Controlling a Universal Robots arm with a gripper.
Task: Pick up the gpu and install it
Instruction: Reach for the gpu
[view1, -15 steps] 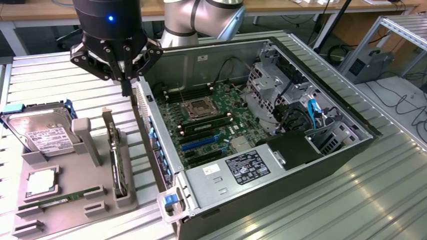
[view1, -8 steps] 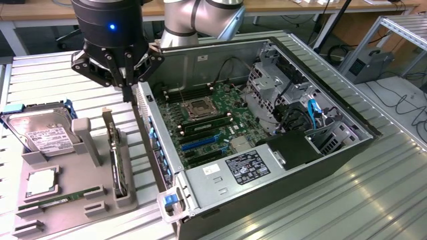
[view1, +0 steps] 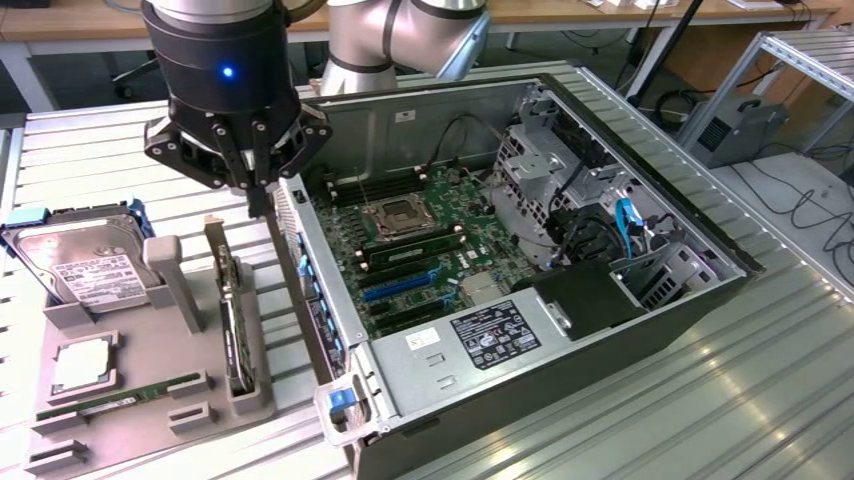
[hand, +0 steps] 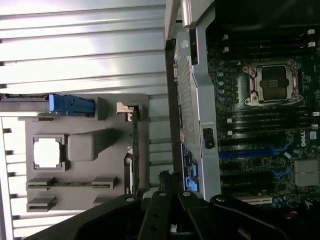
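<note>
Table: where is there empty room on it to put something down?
The bare table on the exterior view's right of the computer case is free, and so is the far strip beyond the hard drive. It is crowded in the gray tray and in the narrow gap between the graphics card and the case, above which the gripper hangs.

Claw (view1: 256, 203) closed, empty, near gpu (view1: 235, 322) standing on edge in grey tray (view1: 134, 425). Open computer case (view1: 400, 125) beside tray on bench (view1: 747, 400).
</note>
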